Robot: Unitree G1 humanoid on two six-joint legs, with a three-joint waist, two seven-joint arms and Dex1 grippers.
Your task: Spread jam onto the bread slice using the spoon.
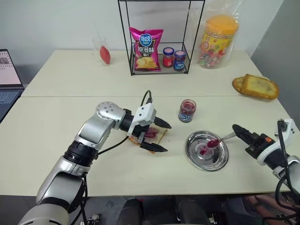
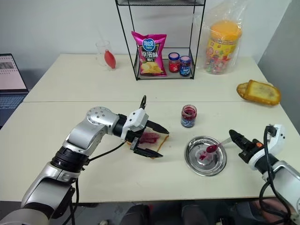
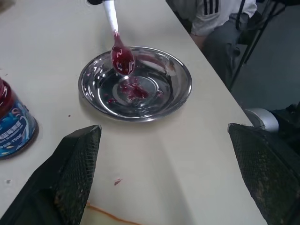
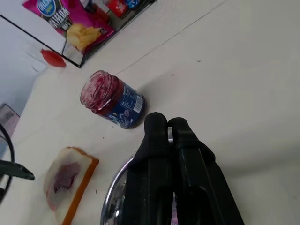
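Nearest the camera, the right gripper (image 1: 239,130) is clamped tight on the handle of the spoon (image 1: 219,140), whose red-stained bowl hangs over the round steel dish (image 1: 222,161), above the red smears on the dish floor. That dish sits close to the near edge of the table (image 1: 47,122), with only a narrow strip of bare top between its rim and the drop.

Left of the dish, the bread slice (image 2: 152,139) lies flat with a purple-red smear at its centre. The left gripper (image 1: 159,136) stands over it with jaws spread wide and holding nothing, one finger above the slice's far side and one by its near edge.

Beyond the dish, the jar of jam (image 1: 187,110) stands upright and lidless, apart from both dish and bread. Bare table lies between bread and dish, and more stretches left of the bread.

Farther back, a wire rack (image 1: 159,37) holds a pink snack bag (image 1: 146,49).
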